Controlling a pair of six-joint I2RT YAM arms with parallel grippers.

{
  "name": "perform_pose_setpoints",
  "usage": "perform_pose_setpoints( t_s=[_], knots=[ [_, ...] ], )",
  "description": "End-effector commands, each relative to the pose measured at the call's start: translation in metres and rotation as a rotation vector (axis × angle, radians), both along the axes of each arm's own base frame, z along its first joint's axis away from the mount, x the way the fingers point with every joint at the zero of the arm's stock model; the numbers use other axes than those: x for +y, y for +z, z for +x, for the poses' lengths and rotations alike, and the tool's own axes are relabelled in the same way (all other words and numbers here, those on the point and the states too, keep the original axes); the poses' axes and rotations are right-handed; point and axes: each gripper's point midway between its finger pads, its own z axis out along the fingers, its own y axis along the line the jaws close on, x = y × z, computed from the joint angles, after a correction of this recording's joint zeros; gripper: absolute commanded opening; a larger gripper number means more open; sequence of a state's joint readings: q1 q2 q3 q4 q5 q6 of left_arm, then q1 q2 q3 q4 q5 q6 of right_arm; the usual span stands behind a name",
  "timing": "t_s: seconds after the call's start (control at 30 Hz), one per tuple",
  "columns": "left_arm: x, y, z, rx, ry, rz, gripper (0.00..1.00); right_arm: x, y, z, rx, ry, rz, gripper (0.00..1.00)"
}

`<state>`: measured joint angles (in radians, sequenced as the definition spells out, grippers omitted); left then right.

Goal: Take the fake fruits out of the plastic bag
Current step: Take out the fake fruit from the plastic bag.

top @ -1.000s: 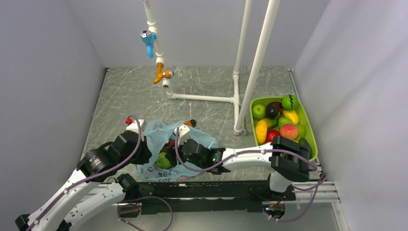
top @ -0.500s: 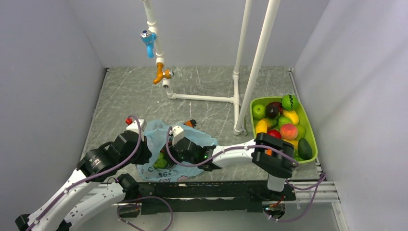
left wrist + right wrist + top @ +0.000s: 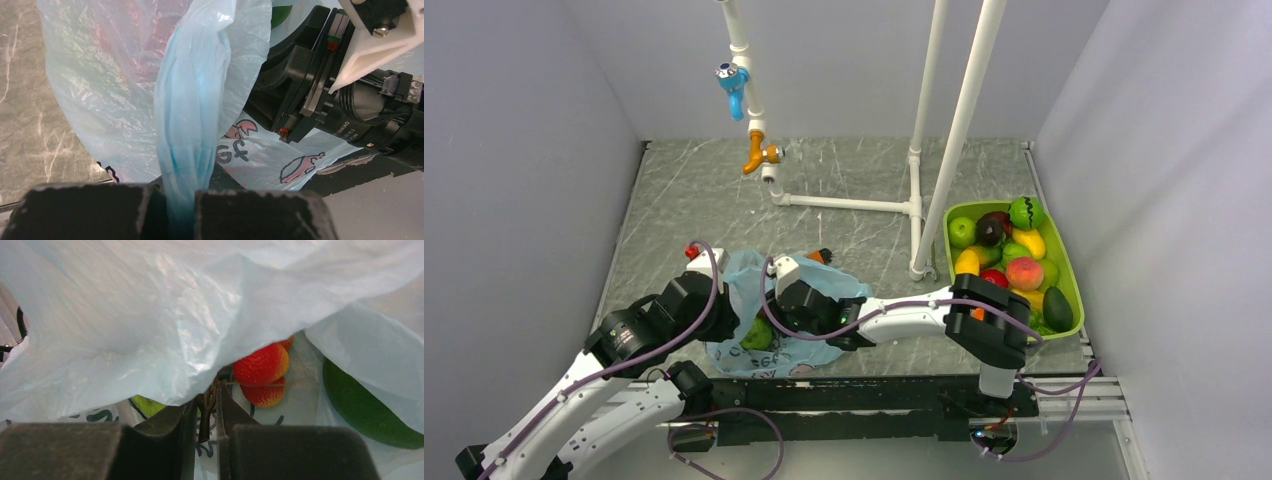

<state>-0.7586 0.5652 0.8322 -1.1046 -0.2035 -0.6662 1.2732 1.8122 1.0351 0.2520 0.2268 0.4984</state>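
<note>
From above, I see the plastic bag (image 3: 746, 272) on the bench (image 3: 844, 200), near edge, between both arms. Left wrist: my left jaws are clamped on a bunched fold of it. Right wrist: inside the bag, my right jaws pinch a thin dark stem (image 3: 206, 407) beside a red fruit (image 3: 261, 364).

Green fruit (image 3: 360, 410) half under plastic bag (image 3: 150, 330), thin dark bit (image 3: 206, 410) between right fingers (image 3: 170, 430) unidentifiable.

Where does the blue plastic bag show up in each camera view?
Top external: the plastic bag lies lower left of centre, between the two arms.
Left wrist: it fills the upper middle, with a twisted strand pinched in the left gripper.
Right wrist: it drapes across the top.
Shared landmark: the bag's dark print.
</note>
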Motion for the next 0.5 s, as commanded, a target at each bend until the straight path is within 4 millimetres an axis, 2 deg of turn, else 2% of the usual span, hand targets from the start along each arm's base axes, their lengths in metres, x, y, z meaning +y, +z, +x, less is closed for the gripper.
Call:
perform_pose_setpoints(
  t_s=[0.0,0.07,0.27,0.47],
  knots=[
    [0.002,0.004,0.004,-0.022,0.034,-0.017,0.0,0.001,0.038,0.005,-0.021,-0.026,0.062,0.07],
    [0.006,0.005,0.005,-0.026,0.061,-0.011,0.0,-0.002,0.048,0.004,-0.019,-0.03,0.072,0.0],
    [0.009,0.009,0.007,-0.042,0.107,-0.029,0.0,-0.011,0.074,0.0,0.008,-0.049,0.118,0.0],
    [0.0,0.012,0.02,-0.092,0.144,-0.104,0.0,-0.027,0.102,-0.005,0.055,-0.089,0.18,0.0]
  ],
)
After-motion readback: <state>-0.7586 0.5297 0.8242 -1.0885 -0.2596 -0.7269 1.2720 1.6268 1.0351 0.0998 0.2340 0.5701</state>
